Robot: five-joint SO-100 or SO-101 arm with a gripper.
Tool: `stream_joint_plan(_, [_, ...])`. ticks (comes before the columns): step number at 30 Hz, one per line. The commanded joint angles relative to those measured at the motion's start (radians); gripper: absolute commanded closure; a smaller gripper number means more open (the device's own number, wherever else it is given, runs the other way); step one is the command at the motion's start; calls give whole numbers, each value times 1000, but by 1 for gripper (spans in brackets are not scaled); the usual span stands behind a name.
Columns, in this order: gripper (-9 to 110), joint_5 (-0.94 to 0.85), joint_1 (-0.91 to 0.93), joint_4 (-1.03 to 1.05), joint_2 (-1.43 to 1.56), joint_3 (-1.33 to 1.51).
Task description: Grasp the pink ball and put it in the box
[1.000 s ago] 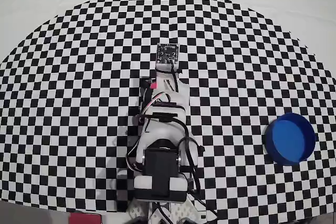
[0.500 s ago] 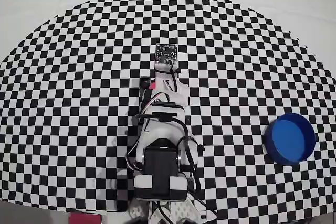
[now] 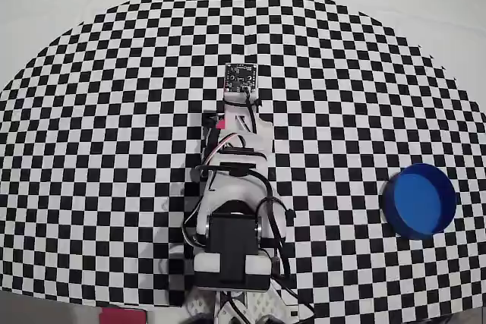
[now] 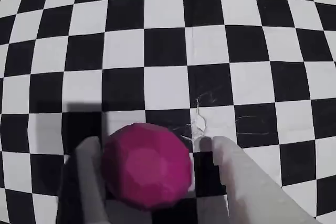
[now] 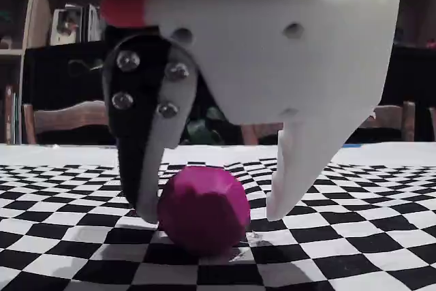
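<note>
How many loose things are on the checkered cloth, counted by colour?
Pink: 1, the pink ball, sitting between the fingers.
Blue: 1, the box, far to the right in the overhead view.
Total: 2.

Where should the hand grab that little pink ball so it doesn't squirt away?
Across its widest middle, coming down from above. The pink ball is faceted but round, resting on the checkered cloth, so only its two sides offer purchase. The hand already straddles it, one finger close at the left and a gap at the right in the fixed view, and looks open.
</note>
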Motion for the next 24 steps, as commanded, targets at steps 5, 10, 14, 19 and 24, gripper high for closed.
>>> stream_joint_plan(5, [101, -8, -8, -8, 0, -20])
stream_joint_plan(10, [101, -8, -6, -8, 0, -20])
stream_joint_plan(14, [101, -8, -3, -6, 9, -20])
stream_joint_plan(19, [101, -8, -2, 0, 49, -17])
stream_joint_plan(24, [101, -8, -5, 0, 94, -15])
